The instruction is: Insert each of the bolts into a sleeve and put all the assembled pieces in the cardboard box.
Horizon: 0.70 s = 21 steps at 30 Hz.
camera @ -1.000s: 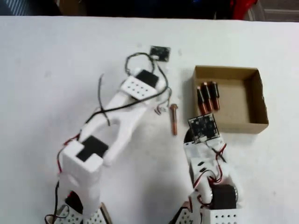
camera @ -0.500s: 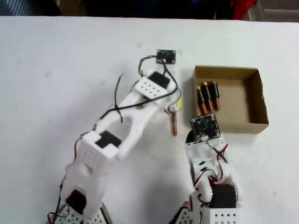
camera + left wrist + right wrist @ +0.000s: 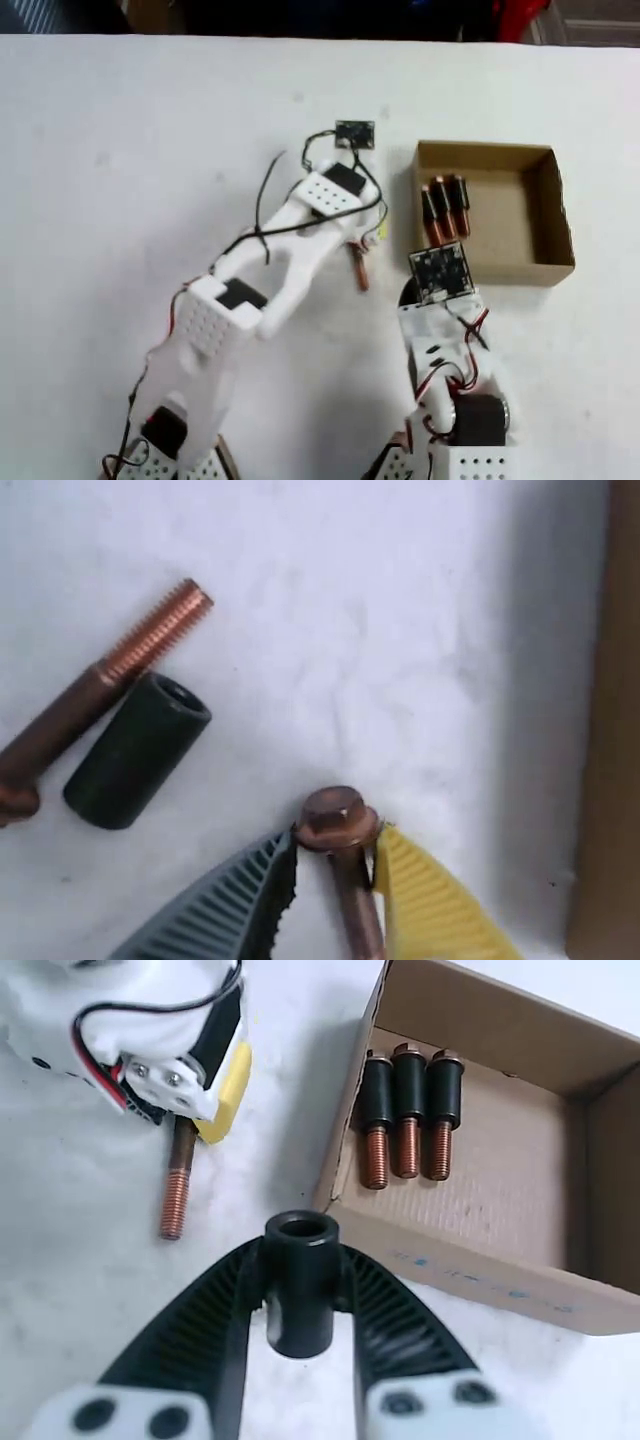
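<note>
- Left claw (image 3: 335, 865) was closing on a copper bolt (image 3: 341, 823) at its head, which sat between its grey and yellow fingers (image 3: 235, 900).
- A second earlier that claw stood just beside the bolt's head without holding it. Since then the arm had come across to it, and the bolt's threaded end had swung away from the cardboard box (image 3: 558, 215).
- Beyond the claw's tips lay a second bolt (image 3: 112, 683) and a loose sleeve (image 3: 137, 752), side by side on the table (image 3: 400, 600).
- Right claw (image 3: 300, 1252) had stayed in place, gripping a black sleeve (image 3: 300, 1300) with its open end pointing up. The box sat just ahead of it to one side, with three assembled pieces (image 3: 407, 1110) inside.
</note>
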Available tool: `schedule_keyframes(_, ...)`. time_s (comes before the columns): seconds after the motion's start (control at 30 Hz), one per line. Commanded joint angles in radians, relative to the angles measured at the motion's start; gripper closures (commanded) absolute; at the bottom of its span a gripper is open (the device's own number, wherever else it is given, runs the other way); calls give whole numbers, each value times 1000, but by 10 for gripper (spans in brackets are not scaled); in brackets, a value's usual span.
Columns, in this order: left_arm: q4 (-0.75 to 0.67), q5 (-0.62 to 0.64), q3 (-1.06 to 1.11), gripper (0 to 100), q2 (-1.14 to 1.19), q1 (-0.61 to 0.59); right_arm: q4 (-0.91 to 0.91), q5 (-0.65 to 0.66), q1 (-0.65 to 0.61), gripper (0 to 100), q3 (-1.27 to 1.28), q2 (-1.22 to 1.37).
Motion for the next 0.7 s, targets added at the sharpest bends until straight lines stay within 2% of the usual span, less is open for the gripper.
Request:
schedule_keyframes(0.0,-18,28,-35,872,-13,15,-24,-8,8,982,-9,-12)
schedule_keyframes(0.4,26,29,-34,976,-13,10,-24,-6,8,982,-9,-12)
schedule_keyframes(0.6,44,21,-35,976,-21,7,-24,-9,7,982,-8,-12)
schedule_keyframes(0.67,81,-23,-38,977,-27,7,-24,-9,7,982,-8,-12)
